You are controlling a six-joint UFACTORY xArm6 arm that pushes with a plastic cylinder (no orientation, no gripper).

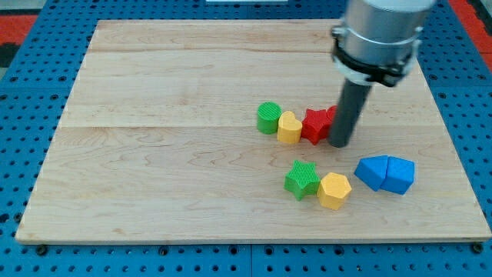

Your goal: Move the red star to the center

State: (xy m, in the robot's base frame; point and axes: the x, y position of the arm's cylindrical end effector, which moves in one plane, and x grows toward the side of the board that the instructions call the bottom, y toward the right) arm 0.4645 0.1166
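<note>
The red star (pixel 314 125) lies on the wooden board (pixel 154 154), right of the board's middle. It touches a yellow heart-shaped block (pixel 289 128) on its left, which touches a green cylinder (pixel 268 117). My tip (pixel 340 143) stands against the red star's right side. A second red block (pixel 332 114) shows just behind the rod, mostly hidden by it.
A green star (pixel 302 179) and a yellow hexagon (pixel 334 190) sit together below the row. Two blue blocks (pixel 385 174) lie at the lower right. The board rests on a blue perforated base (pixel 469 138).
</note>
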